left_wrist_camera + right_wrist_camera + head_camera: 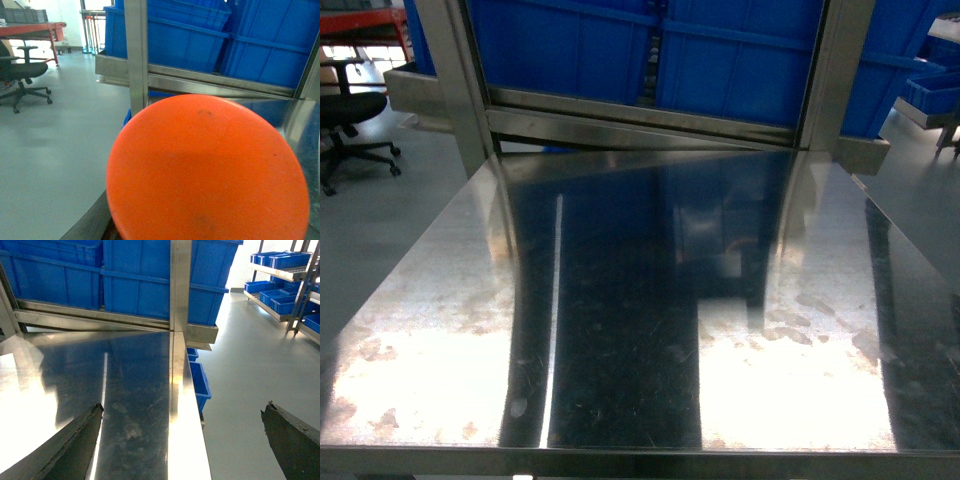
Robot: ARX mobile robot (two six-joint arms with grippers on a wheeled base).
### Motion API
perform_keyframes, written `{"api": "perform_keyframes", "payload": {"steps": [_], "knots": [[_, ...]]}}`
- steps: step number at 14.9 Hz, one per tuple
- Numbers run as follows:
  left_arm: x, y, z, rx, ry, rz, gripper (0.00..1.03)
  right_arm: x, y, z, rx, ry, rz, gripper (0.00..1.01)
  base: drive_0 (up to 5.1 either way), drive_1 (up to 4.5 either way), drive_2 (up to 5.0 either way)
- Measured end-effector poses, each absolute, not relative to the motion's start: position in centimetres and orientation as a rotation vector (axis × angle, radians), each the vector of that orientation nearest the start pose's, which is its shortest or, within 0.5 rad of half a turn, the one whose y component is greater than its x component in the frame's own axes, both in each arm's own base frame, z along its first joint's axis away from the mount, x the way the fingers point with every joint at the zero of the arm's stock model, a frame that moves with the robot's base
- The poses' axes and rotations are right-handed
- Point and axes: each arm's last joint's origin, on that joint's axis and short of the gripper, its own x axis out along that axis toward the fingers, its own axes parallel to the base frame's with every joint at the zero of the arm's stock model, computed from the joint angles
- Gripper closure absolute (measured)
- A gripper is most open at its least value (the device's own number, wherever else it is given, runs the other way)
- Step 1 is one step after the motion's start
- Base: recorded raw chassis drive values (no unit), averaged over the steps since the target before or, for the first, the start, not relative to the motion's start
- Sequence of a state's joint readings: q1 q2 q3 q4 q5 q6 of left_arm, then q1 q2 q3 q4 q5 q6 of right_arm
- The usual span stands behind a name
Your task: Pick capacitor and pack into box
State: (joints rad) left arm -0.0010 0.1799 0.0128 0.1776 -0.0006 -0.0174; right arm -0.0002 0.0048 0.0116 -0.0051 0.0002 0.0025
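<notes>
No box shows in any view. The steel table lies bare in the head view, and neither gripper appears there. In the right wrist view my right gripper stands open over the table's right edge. Its dark fingers are spread wide with nothing between them. A large round orange disc, the capacitor, fills most of the left wrist view and hides the left jaws. Only a dark sliver, perhaps a finger, shows at the bottom left.
Big blue bins stand on a steel shelf behind the table, between steel posts. A black office chair is on the floor at the left. Smaller blue bins sit below the table's right side, and shelves of bins are further right.
</notes>
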Motion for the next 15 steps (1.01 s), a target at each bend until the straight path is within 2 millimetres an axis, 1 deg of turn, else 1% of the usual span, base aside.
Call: {"api": "perform_keyframes", "payload": {"steps": [1,2,3,5,15], "knots": [[10.8,0.0,17.0,-0.017,-0.009,-0.001,0.58,9.7,0.0,16.7,0.002,-0.002,0.000,0.03,0.0,0.00,0.0],[10.1,0.0,16.4,-0.017,0.046,-0.004,0.58,9.7,0.0,16.7,0.002,-0.002,-0.001,0.03,0.0,0.00,0.0],[9.7,0.0,16.8,-0.017,-0.016,-0.001,0.58,9.7,0.0,16.7,0.002,-0.001,0.000,0.03,0.0,0.00,0.0],[9.7,0.0,16.6,-0.015,0.008,-0.001,0.58,9.7,0.0,16.7,0.002,-0.002,0.000,0.03,0.0,0.00,0.0],[9.7,0.0,16.7,-0.014,0.000,0.000,0.58,9.7,0.0,16.7,0.002,-0.002,0.000,0.03,0.0,0.00,0.0]]}}
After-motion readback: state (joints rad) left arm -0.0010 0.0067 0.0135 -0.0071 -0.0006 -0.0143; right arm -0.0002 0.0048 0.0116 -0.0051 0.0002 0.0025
